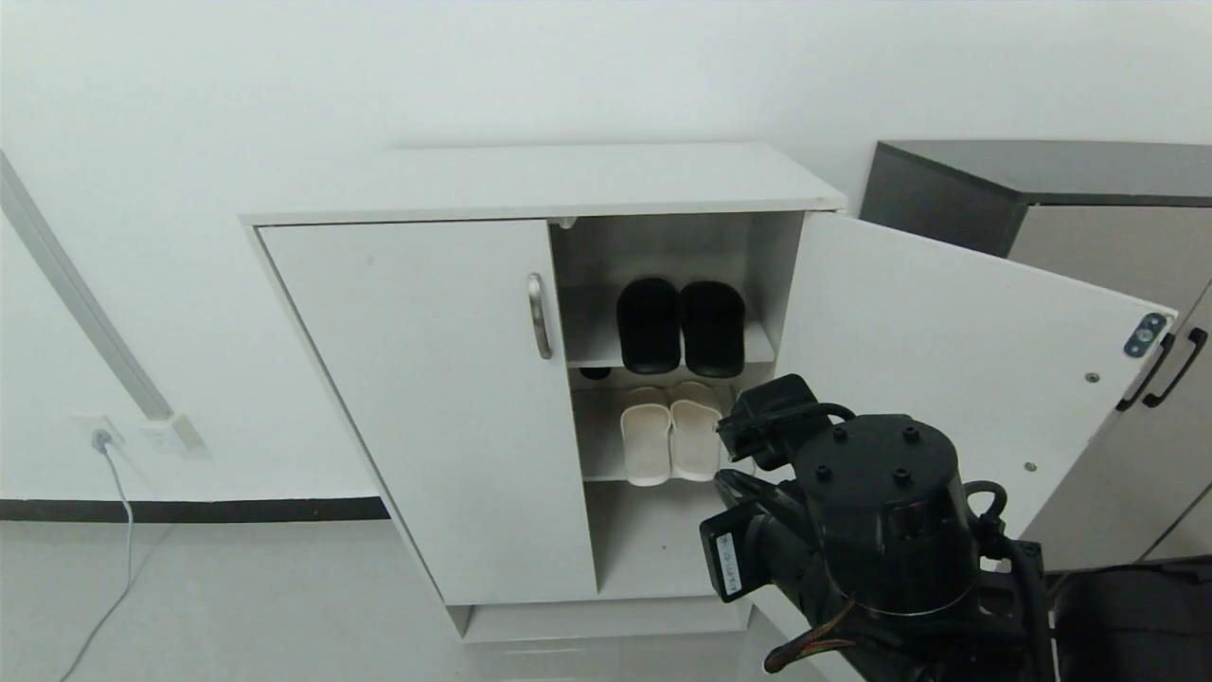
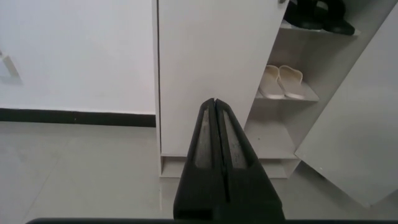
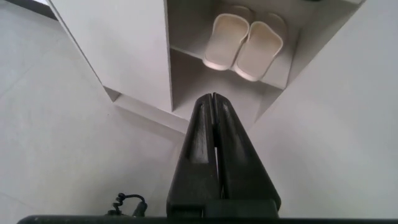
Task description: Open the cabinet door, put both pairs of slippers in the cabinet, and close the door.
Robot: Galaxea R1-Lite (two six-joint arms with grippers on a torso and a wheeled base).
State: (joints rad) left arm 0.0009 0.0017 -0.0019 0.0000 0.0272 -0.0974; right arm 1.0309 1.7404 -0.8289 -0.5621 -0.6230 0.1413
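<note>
While the right door (image 1: 947,360) stands wide open and the left door (image 1: 426,398) is shut, the white cabinet (image 1: 568,180) holds two pairs of slippers. One black pair (image 1: 680,327) sits side by side on the upper shelf, and one white pair (image 1: 670,438) on the shelf below. Each pincer is pressed together and empty: the right gripper (image 3: 214,98) is before the lower shelves, the left gripper (image 2: 214,102) faces the shut door. One dark cupboard (image 1: 1042,189) stands beside.

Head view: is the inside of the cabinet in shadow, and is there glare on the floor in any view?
Head view: the cabinet interior is shaded under its top, black slippers dark but readable; floor has a soft sheen, no hard glare. Right wrist view: white slippers evenly lit.
</note>
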